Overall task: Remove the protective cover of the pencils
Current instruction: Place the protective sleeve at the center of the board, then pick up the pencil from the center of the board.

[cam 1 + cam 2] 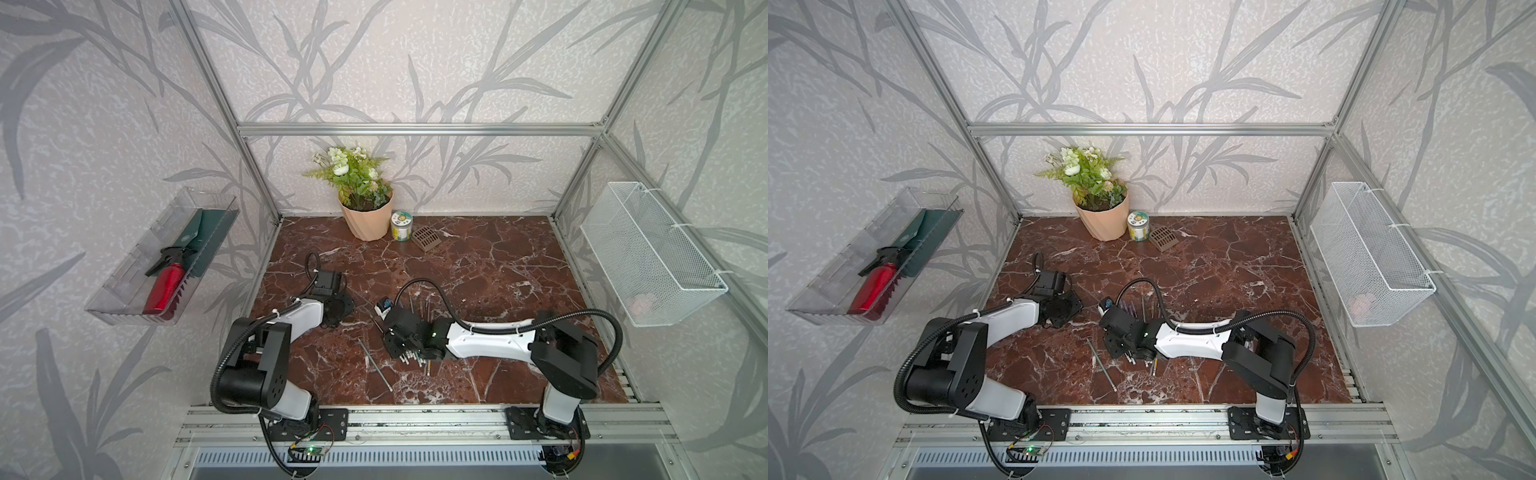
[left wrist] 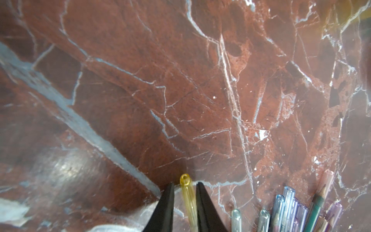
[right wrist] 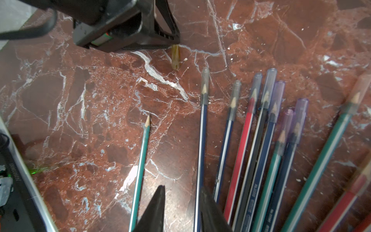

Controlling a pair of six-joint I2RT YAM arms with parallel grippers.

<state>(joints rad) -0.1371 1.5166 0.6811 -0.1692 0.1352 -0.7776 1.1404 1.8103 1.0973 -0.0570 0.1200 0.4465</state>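
Left wrist – translucent yellow cap (image 2: 188, 200) between slightly parted left gripper (image 2: 185, 183); right gripper (image 3: 182, 187) spread.

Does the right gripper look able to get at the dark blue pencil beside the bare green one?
Probably yes: the dark blue pencil lies flat, nothing over it, right by the open right gripper; the bare green pencil lies apart.

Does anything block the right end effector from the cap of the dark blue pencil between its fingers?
Nothing visible does. The dark blue pencil runs from the right end effector to its cap over bare table; the green pencil and the next capped pencil lie apart.
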